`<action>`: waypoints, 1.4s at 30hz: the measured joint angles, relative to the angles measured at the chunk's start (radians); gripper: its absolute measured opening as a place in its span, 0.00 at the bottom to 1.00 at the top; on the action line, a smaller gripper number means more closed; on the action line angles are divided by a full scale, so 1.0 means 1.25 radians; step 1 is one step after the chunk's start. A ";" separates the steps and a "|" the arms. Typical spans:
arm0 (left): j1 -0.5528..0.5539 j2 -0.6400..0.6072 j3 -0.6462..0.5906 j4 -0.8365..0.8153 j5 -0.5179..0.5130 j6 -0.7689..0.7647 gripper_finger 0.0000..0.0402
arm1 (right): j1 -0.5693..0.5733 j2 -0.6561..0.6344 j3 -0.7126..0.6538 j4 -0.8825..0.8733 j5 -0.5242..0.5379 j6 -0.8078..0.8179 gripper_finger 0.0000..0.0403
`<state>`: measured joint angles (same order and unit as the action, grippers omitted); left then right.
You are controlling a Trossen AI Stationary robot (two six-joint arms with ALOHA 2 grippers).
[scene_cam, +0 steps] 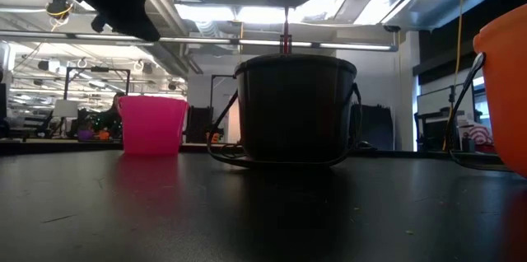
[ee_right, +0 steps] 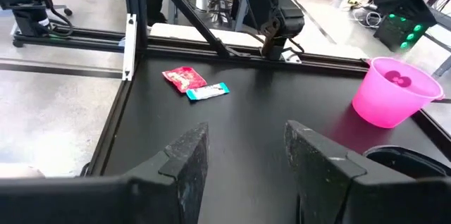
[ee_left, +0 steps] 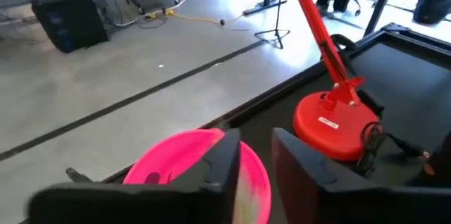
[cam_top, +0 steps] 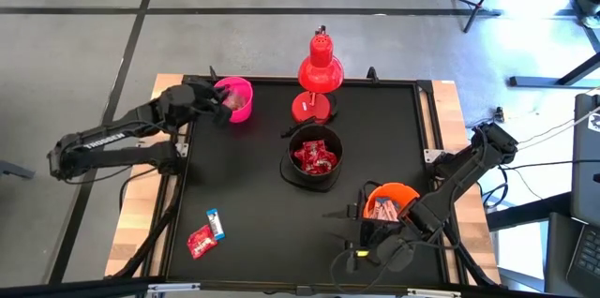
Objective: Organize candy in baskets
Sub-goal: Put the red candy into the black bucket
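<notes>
My left gripper (cam_top: 225, 99) hangs over the pink basket (cam_top: 239, 99) at the table's far left, seen in its wrist view (ee_left: 255, 171) with a blurred grey-green candy (ee_left: 255, 182) below the open gap between its fingers. The black basket (cam_top: 314, 157) at mid-table holds red candy. White-and-red candy fills the orange basket (cam_top: 389, 202). A red candy (cam_top: 201, 241) and a white-and-blue candy (cam_top: 216, 225) lie flat on the table at near left. My right gripper (ee_right: 246, 153) is open above the table beside the orange basket, touching nothing. My left gripper has let go of the grey-green candy (ee_left: 254, 189) from between its two fingers, coming from above and slanting toward the far edge. The candy is below the open gap between them, at the pink basket's opening (ee_left: 169, 168). It is blurred.
A red desk lamp stands with its round base (cam_top: 312, 107) at the far edge, between the pink and black baskets, its cable on the table. The low view shows the pink basket (scene_cam: 152, 124), black basket (scene_cam: 296, 109) and orange basket (scene_cam: 504, 89). Bare table lies left of the black basket.
</notes>
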<state>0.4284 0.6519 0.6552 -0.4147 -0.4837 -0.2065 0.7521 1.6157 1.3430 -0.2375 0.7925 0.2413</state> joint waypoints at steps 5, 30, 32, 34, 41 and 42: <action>0.025 -0.001 0.000 0.006 0.026 0.013 0.34 | 0.000 0.000 0.000 -0.008 -0.001 0.000 0.46; -0.727 0.100 0.128 -0.357 0.434 -0.572 0.23 | 0.001 0.000 0.000 -0.040 -0.045 0.055 0.46; -0.787 0.150 0.126 -0.368 0.424 -0.626 0.23 | 0.001 0.000 0.000 -0.052 -0.055 0.060 0.46; -0.836 0.205 0.126 -0.371 0.424 -0.674 0.22 | 0.001 0.000 0.000 -0.054 -0.056 0.061 0.46; -0.973 0.416 0.126 -0.300 0.538 -0.836 0.22 | 0.000 0.000 0.000 -0.057 -0.056 0.061 0.46; -0.990 0.442 0.126 -0.279 0.550 -0.851 0.22 | 0.000 0.000 0.000 -0.057 -0.056 0.061 0.46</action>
<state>-0.8094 1.2044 0.8124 -0.7632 0.2041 -1.2707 0.7521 1.6157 1.3426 -0.3094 0.7223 0.3172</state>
